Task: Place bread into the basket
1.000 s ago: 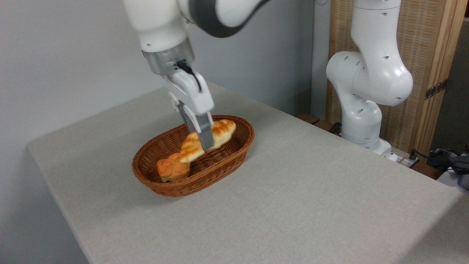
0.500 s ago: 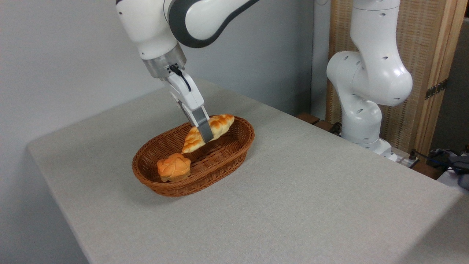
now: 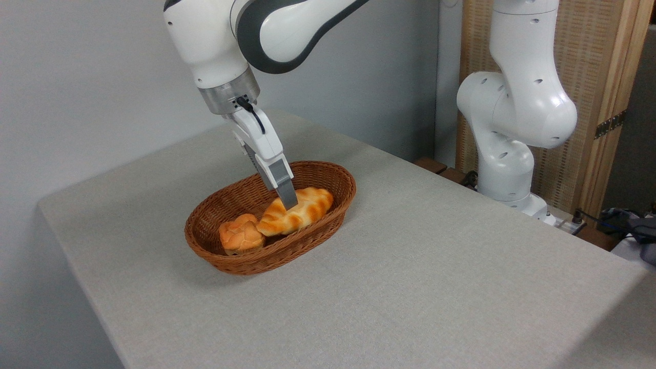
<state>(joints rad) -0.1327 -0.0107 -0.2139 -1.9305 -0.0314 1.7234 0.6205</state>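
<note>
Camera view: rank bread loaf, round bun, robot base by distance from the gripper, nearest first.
From the gripper:
1. Bread loaf, right at the fingertips, lying in the basket.
2. Round bun, at the basket's left end, beside the loaf.
3. Robot base, far right, past the table edge.

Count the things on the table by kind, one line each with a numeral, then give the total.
Long braided loaf: 1
Small round bun: 1
Wicker basket: 1
Total: 3

bread (image 3: 297,212) in basket (image 3: 328,218), right of bun (image 3: 240,234)
</note>
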